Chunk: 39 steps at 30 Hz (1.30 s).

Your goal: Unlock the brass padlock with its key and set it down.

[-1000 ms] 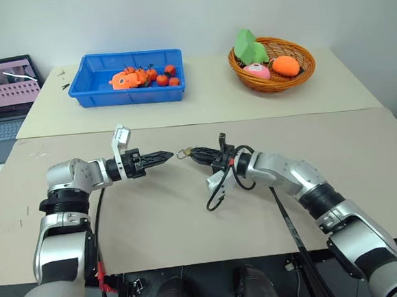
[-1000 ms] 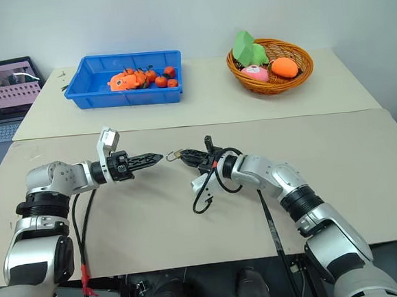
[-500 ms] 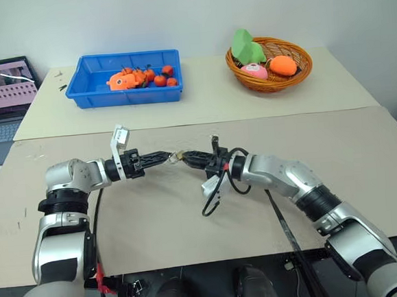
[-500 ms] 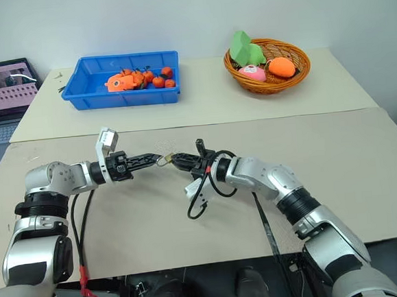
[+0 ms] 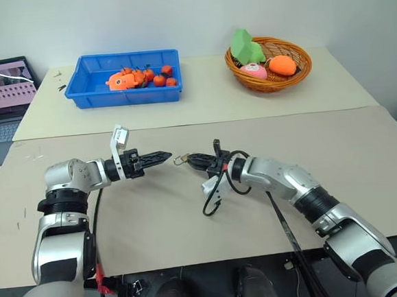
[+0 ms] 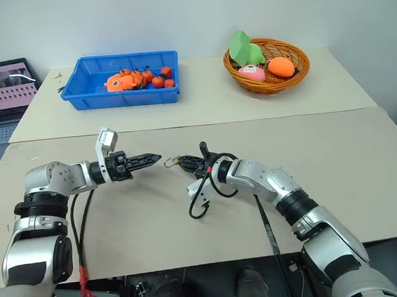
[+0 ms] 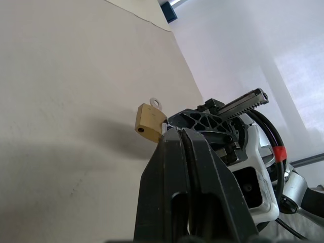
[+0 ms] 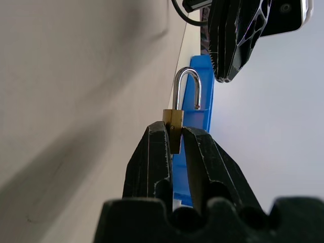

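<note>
My right gripper (image 5: 189, 158) is shut on the brass padlock (image 5: 181, 159) and holds it a little above the brown table. In the right wrist view the gold body (image 8: 173, 117) sits pinched between the fingertips. Its silvery shackle (image 8: 186, 76) stands up with one leg hanging free of the body. My left gripper (image 5: 168, 153) is shut and points level at the padlock from the left, a small gap away. In the left wrist view the padlock (image 7: 148, 120) hangs just past the left fingertips (image 7: 172, 139). The key is hidden.
A blue bin (image 5: 127, 98) with small orange and red toys stands at the back left. A wicker basket (image 5: 277, 82) of soft toys stands at the back right. A laptop (image 5: 2, 95) is at the far left. A black cable loop (image 5: 212, 195) lies under the right wrist.
Half a second ago the padlock met the left fingertips; now a small gap lies between them. The left arm has stayed still.
</note>
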{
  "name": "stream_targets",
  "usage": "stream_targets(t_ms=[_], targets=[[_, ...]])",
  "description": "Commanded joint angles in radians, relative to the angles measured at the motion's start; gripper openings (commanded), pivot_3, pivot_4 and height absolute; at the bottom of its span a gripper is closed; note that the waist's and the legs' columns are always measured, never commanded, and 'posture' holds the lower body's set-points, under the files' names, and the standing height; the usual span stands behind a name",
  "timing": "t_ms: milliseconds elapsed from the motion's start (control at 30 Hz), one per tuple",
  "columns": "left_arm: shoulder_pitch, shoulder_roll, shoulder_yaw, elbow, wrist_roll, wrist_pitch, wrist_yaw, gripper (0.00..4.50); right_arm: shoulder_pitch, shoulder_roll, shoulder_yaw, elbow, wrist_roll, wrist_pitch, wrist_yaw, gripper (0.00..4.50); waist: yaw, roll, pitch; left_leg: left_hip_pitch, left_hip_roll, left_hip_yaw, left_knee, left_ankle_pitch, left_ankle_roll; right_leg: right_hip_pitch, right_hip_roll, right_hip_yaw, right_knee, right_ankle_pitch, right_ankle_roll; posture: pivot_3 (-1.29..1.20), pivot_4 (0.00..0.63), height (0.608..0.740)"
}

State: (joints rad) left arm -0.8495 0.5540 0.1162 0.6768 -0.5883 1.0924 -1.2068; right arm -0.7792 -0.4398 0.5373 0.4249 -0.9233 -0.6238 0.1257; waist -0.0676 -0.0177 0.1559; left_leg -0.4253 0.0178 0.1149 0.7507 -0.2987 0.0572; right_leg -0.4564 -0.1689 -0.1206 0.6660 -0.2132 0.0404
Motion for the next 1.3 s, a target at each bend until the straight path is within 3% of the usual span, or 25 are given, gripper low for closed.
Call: stream_targets(t_ms=[33, 567, 867, 1100, 1300], targets=[[-0.009, 0.016, 0.019, -0.009, -0.007, -0.004, -0.002, 0.09, -0.042, 0.012, -0.008, -0.001, 0.006, 0.022, -0.015, 0.12, 0.0, 0.0, 0.0, 0.0, 0.0, 0.0, 0.0, 0.0, 0.0, 0.0, 0.0, 0.0, 0.0, 0.0, 0.0, 0.0, 0.15, 0.684], [0.0, 0.02, 0.015, -0.017, -0.006, -0.002, 0.005, 0.09, -0.082, 0.067, 0.019, 0.064, -0.006, 0.091, -0.019, 0.12, -0.001, 0.0, 0.0, 0.0, 0.0, 0.0, 0.0, 0.0, 0.0, 0.0, 0.0, 0.0, 0.0, 0.0, 0.0, 0.0, 0.15, 0.684], [0.017, 0.019, 0.023, -0.034, -0.013, -0.001, 0.01, 0.09, -0.076, -0.039, -0.006, 0.111, 0.005, 0.107, -0.033, 0.12, -0.001, 0.0, 0.0, 0.0, 0.0, 0.0, 0.0, 0.0, 0.0, 0.0, 0.0, 0.0, 0.0, 0.0, 0.0, 0.0, 0.15, 0.684], [0.032, 0.031, 0.075, -0.07, -0.028, -0.01, 0.046, 0.09, -0.004, -0.113, -0.077, -0.034, 0.075, 0.177, 0.051, 0.12, -0.002, 0.0, 0.0, 0.0, 0.0, 0.0, 0.0, 0.0, 0.0, 0.0, 0.0, 0.0, 0.0, 0.0, 0.0, 0.0, 0.15, 0.684], [0.037, 0.047, 0.121, -0.133, -0.048, 0.005, 0.077, 0.09, 0.07, -0.146, -0.152, -0.271, 0.107, 0.261, 0.131, 0.12, 0.0, 0.0, 0.0, 0.0, 0.0, 0.0, 0.0, 0.0, 0.0, 0.0, 0.0, 0.0, 0.0, 0.0, 0.0, 0.0, 0.15, 0.684]])
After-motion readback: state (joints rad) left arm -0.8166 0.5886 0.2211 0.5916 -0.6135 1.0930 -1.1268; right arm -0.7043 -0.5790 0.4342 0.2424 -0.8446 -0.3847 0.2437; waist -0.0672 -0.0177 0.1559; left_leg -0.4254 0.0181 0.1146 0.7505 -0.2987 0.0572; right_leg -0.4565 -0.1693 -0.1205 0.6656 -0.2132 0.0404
